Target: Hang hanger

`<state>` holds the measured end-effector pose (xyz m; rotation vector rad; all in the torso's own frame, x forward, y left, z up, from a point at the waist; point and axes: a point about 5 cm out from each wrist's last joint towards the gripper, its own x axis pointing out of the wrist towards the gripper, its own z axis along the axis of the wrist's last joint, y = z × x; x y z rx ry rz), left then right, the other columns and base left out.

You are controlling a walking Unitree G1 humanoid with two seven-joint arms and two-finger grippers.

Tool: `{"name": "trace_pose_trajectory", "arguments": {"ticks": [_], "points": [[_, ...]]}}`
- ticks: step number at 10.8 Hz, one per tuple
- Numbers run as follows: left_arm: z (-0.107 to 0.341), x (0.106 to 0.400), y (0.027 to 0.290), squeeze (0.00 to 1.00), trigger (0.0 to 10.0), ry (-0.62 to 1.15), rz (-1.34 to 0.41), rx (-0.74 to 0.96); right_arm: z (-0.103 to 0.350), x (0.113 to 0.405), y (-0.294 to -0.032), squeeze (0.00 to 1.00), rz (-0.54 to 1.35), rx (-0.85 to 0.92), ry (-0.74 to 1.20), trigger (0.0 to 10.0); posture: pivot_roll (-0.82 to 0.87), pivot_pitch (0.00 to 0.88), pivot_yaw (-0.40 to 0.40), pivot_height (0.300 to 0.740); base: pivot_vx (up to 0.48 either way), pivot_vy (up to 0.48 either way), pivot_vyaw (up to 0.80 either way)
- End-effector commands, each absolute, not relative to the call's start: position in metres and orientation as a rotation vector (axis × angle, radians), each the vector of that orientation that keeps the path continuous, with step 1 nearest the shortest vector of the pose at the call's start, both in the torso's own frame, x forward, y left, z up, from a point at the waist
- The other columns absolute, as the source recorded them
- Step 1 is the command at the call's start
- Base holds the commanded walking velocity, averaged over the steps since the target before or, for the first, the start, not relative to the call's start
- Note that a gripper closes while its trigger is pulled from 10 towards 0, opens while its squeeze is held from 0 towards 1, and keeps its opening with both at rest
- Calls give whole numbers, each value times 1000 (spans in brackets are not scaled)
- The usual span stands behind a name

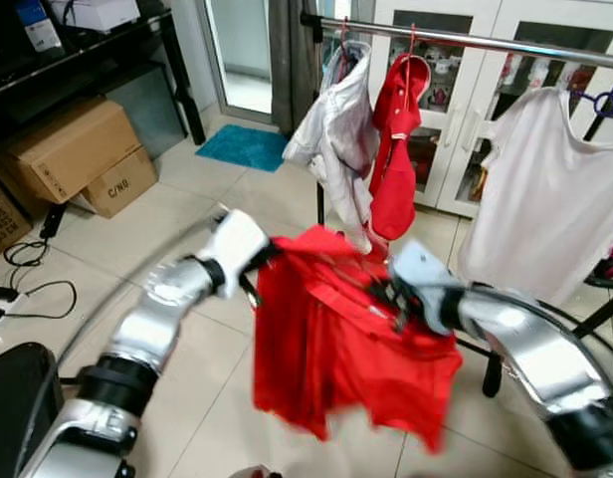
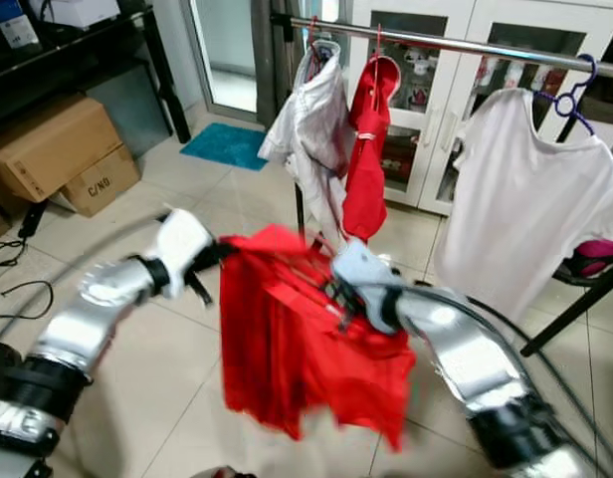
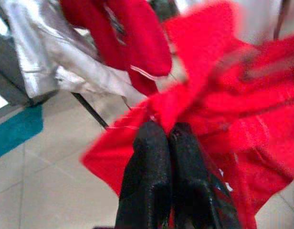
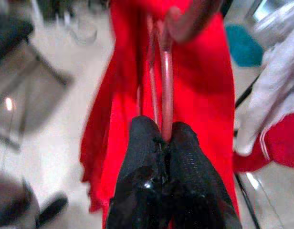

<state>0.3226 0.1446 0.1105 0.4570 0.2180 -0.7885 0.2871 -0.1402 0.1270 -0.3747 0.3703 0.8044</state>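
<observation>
**Red shirt on hanger, both claws holding, rail up ahead**

I've got the red shirt [image 1: 351, 349] spread between both claws, low in front of me and short of the rack. Left claw [image 3: 167, 138] is pinched tight on the shirt's shoulder edge, fingers together w/ cloth between them. That grip is there to keep the garment stretched out so it doesn't slide off the hanger [image 4: 165, 81]. Right claw [image 4: 162, 136] is clamped on the hanger's thin red wire, which runs straight out beyond its fingertips to the hook. Holding near the neck lets me steer the hook, I reckon.

The rail [image 2: 456, 45] sits above and beyond both claws. Already on it: white jacket [image 1: 336, 134] and red hoodie [image 1: 396, 149] beyond the left claw, white tee [image 2: 530, 199] beyond the right. The gap between hoodie and tee looks like the free spot.

Views are blurred, esp. around the hook, so can't judge hook orientation. Next: lift both claws up toward the rail, keeping the shirt level.
</observation>
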Motion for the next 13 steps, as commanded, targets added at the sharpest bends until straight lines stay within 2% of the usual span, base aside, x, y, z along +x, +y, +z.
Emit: {"name": "trace_pose_trajectory", "arguments": {"ticks": [1, 2, 3, 4, 6, 8, 10, 11, 12, 13], "points": [[109, 324, 150, 0, 0, 231, -784, 507, 151, 296, -140, 0, 756, -281, 262, 0, -163, 0, 117, 740, 0, 0, 0], [108, 325, 148, 0, 0, 226, -782, 539, 158, 298, -134, 0, 750, -220, 223, 0, -163, 0, 127, 740, 0, 0, 0], [108, 328, 143, 0, 0, 216, -792, 558, 157, 297, -128, 0, 788, -256, 245, 0, -165, 0, 133, 740, 0, 0, 0], [110, 334, 129, 0, 0, 183, -803, 569, 139, 297, -122, 0, 894, -555, 378, 0, -171, 0, 147, 740, 0, 0, 0], [121, 343, 120, 0, 0, 115, -776, 570, 121, 302, -121, 0, 971, -828, 520, 0, -164, 0, 145, 740, 0, 0, 0], [115, 336, 113, 0, 0, 111, -844, 568, 100, 304, -118, 0, 1039, -907, 663, 0, -161, 9, 134, 740, 0, 0, 0], [108, 327, 106, 0, 0, 106, -880, 553, 72, 304, -121, 0, 1043, -919, 792, 0, -155, 12, 114, 740, 0, 0, 0], [107, 326, 108, 0, 0, 113, -879, 563, 72, 307, -121, 0, 1014, -869, 780, 0, -151, 12, 107, 740, 0, 0, 0], [103, 326, 124, 0, 0, 150, -845, 620, 83, 313, -122, 0, 963, -661, 715, 0, -150, 11, 107, 740, 0, 0, 0], [99, 329, 155, 0, 0, 213, -763, 729, 87, 309, -144, 0, 960, -550, 718, 0, -149, 9, 109, 740, 0, 0, 0]]}}
